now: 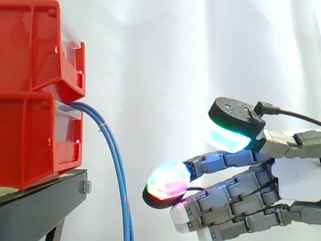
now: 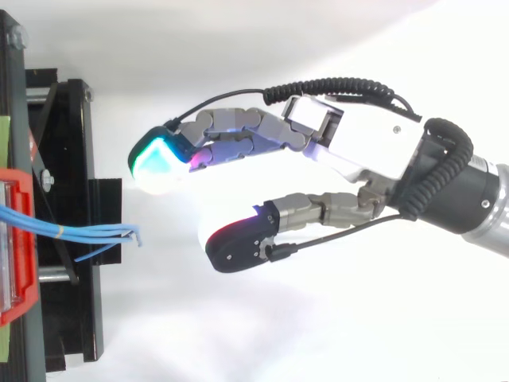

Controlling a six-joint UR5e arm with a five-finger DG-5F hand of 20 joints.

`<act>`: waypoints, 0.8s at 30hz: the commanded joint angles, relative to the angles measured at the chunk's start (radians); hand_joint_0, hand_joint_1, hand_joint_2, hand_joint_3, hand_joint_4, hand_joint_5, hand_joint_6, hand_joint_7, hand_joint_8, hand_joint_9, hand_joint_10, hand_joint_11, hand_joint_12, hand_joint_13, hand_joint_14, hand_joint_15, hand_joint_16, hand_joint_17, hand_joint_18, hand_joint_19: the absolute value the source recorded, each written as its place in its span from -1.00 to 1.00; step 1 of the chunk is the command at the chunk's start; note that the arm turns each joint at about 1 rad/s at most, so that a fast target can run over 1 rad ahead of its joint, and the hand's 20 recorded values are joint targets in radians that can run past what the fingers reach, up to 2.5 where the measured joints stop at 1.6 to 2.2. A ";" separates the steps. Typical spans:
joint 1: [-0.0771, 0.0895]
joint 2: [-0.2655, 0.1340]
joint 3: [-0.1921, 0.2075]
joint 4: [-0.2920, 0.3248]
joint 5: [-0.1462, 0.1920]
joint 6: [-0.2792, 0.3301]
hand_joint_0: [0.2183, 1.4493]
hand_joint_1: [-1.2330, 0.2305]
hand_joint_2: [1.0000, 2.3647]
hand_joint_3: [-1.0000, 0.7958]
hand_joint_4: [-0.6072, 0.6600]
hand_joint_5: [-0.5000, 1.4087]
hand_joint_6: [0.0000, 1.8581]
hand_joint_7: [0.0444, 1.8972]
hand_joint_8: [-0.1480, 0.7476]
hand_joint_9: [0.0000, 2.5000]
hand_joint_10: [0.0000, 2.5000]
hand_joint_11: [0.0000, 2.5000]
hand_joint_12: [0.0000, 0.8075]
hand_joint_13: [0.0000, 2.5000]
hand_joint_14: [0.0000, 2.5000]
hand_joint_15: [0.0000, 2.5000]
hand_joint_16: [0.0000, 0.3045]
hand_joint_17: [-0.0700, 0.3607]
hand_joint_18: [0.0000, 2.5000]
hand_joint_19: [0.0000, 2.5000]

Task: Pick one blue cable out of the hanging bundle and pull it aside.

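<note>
My hand (image 1: 296,183) is at the right of the frame, fingers and thumb apart, gripping nothing, tips aimed left. Blue cable bundle (image 1: 118,165) comes out of the lower of 2 stacked red bins (image 1: 30,135) at left and hangs to the bottom edge. My nearest fingertip pad (image 1: 168,179) is near it, not touching. Black stand (image 1: 40,203) sits under the bins.

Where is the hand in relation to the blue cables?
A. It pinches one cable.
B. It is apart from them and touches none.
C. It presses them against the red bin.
B: bare curtain shows between the blue cables and the open fingers of the hand.
</note>
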 commanded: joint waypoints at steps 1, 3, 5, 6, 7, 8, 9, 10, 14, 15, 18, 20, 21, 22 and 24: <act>0.004 -0.005 0.001 0.016 -0.001 -0.023 -0.49 -0.05 -1.00 -0.44 0.31 -0.68 -0.46 -0.29 -0.12 -0.50 -1.00 -0.89 -0.32 -0.71 -1.00 -0.94 -0.73 -0.24 -0.80 -0.90; 0.004 -0.016 0.002 0.033 -0.003 -0.017 -0.49 -0.05 -1.00 -0.44 0.31 -0.68 -0.46 -0.29 -0.11 -0.50 -1.00 -0.89 -0.32 -0.71 -1.00 -0.95 -0.73 -0.24 -0.79 -0.90; 0.004 -0.032 0.004 0.041 -0.006 -0.014 -0.49 -0.05 -1.00 -0.44 0.31 -0.68 -0.46 -0.29 -0.12 -0.50 -0.99 -0.90 -0.32 -0.71 -1.00 -0.94 -0.73 -0.25 -0.79 -0.90; 0.004 -0.048 0.028 0.041 -0.009 0.004 -0.49 -0.04 -1.00 -0.44 0.31 -0.68 -0.46 -0.29 -0.12 -0.50 -1.00 -0.90 -0.32 -0.70 -1.00 -0.94 -0.73 -0.25 -0.79 -0.90; 0.004 -0.071 0.039 0.039 -0.010 0.011 -0.49 -0.04 -1.00 -0.44 0.32 -0.68 -0.46 -0.29 -0.11 -0.50 -1.00 -0.89 -0.32 -0.70 -1.00 -0.94 -0.73 -0.25 -0.79 -0.90; 0.002 -0.082 0.056 0.038 -0.009 0.018 -0.49 -0.04 -1.00 -0.44 0.32 -0.68 -0.46 -0.29 -0.11 -0.50 -1.00 -0.89 -0.32 -0.70 -1.00 -0.94 -0.73 -0.25 -0.79 -0.90; -0.004 -0.144 0.177 -0.064 -0.038 0.095 -0.49 -0.04 -1.00 -0.44 0.32 -0.68 -0.46 -0.30 -0.11 -0.49 -1.00 -0.89 -0.31 -0.70 -1.00 -0.94 -0.73 -0.25 -0.79 -0.90; -0.006 -0.159 0.191 -0.087 -0.047 0.107 -0.49 -0.04 -1.00 -0.44 0.32 -0.68 -0.46 -0.29 -0.11 -0.49 -1.00 -0.89 -0.32 -0.69 -1.00 -0.94 -0.73 -0.25 -0.79 -0.90; -0.007 -0.202 0.255 -0.166 -0.064 0.158 -0.49 -0.04 -1.00 -0.44 0.32 -0.68 -0.46 -0.30 -0.11 -0.49 -1.00 -0.89 -0.32 -0.69 -1.00 -0.94 -0.73 -0.25 -0.78 -0.90; -0.007 -0.203 0.265 -0.160 -0.069 0.159 -0.49 -0.04 -1.00 -0.44 0.32 -0.68 -0.46 -0.29 -0.11 -0.49 -1.00 -0.89 -0.32 -0.69 -1.00 -0.94 -0.73 -0.25 -0.78 -0.90; -0.006 -0.206 0.265 -0.114 -0.069 0.142 -0.49 -0.04 -1.00 -0.44 0.32 -0.68 -0.46 -0.29 -0.11 -0.49 -1.00 -0.89 -0.32 -0.69 -1.00 -0.94 -0.73 -0.25 -0.78 -0.90; -0.003 -0.206 0.265 -0.085 -0.069 0.126 -0.49 -0.04 -1.00 -0.44 0.32 -0.68 -0.46 -0.29 -0.11 -0.48 -1.00 -0.89 -0.32 -0.68 -1.00 -0.93 -0.73 -0.25 -0.78 -0.89; -0.003 -0.206 0.265 -0.077 -0.069 0.119 -0.49 -0.04 -1.00 -0.44 0.32 -0.68 -0.46 -0.30 -0.11 -0.48 -1.00 -0.89 -0.31 -0.68 -1.00 -0.93 -0.73 -0.25 -0.76 -0.89; -0.001 -0.206 0.265 -0.070 -0.069 0.115 -0.49 -0.04 -1.00 -0.44 0.32 -0.68 -0.46 -0.30 -0.11 -0.48 -1.00 -0.89 -0.31 -0.68 -1.00 -0.92 -0.73 -0.25 -0.76 -0.89; 0.001 -0.206 0.265 -0.050 -0.072 0.110 -0.49 -0.04 -1.00 -0.44 0.32 -0.68 -0.46 -0.30 -0.10 -0.48 -1.00 -0.88 -0.31 -0.67 -1.00 -0.92 -0.73 -0.25 -0.76 -0.88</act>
